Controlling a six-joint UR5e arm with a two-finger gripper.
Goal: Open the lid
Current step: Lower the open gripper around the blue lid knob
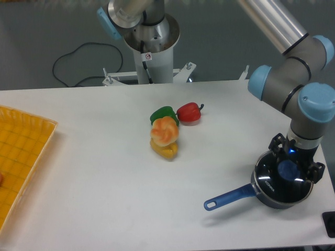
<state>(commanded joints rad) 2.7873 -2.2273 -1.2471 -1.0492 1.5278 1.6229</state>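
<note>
The round dark glass lid [276,183], with a metal rim and small white lettering, sits on the blue-handled saucepan [230,196] at the front right of the table. Its blue round knob [288,169] shows at the centre. My gripper [294,161] hangs straight down over the lid. Its black fingers [276,143] stand apart on either side of the knob, so it looks open. The fingertips are partly hidden by the wrist, and I cannot tell whether they touch the knob.
A red pepper [189,112], a green pepper [163,114], an orange-white toy food piece [164,130] and a yellow piece [164,150] cluster mid-table. A yellow tray [21,157] lies at the left edge. The robot base [152,47] stands behind the table. A dark object [330,223] sits at the right edge.
</note>
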